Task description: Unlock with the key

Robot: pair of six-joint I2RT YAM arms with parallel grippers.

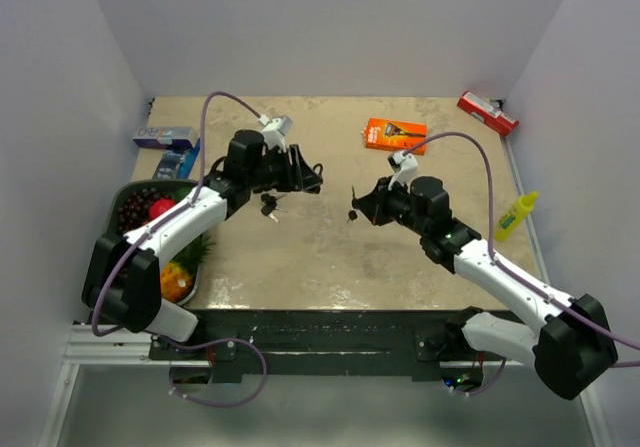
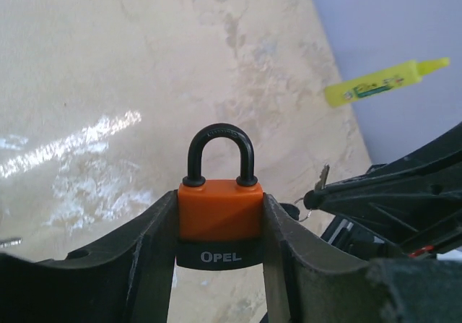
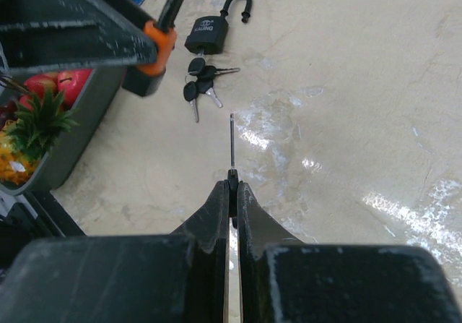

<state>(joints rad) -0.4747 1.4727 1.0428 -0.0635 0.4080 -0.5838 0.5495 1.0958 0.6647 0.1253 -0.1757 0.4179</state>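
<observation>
While the left pincer (image 1: 303, 175) stands at a middling width, its two fingers clamp the sides of an orange padlock (image 2: 220, 211) marked OPEL, seen at the lower centre of the left wrist view. The black shackle points up the frame, both legs seated in the body. The right pincer (image 3: 232, 187) is pressed together on a key (image 3: 231, 139), whose thin blade projects straight up the right wrist view, above the table (image 3: 346, 84). At the right of the left wrist view, the key tip lies near the orange padlock but apart from it. At upper left of the right wrist view, a black padlock (image 3: 206, 34) lies on the table, shackle swung open, with a bunch of keys (image 3: 202, 84) at its lower end. A fruit basket (image 3: 65, 135) occupies the left edge. A yellow bottle (image 2: 382, 81) lies at upper right of the left wrist view.
</observation>
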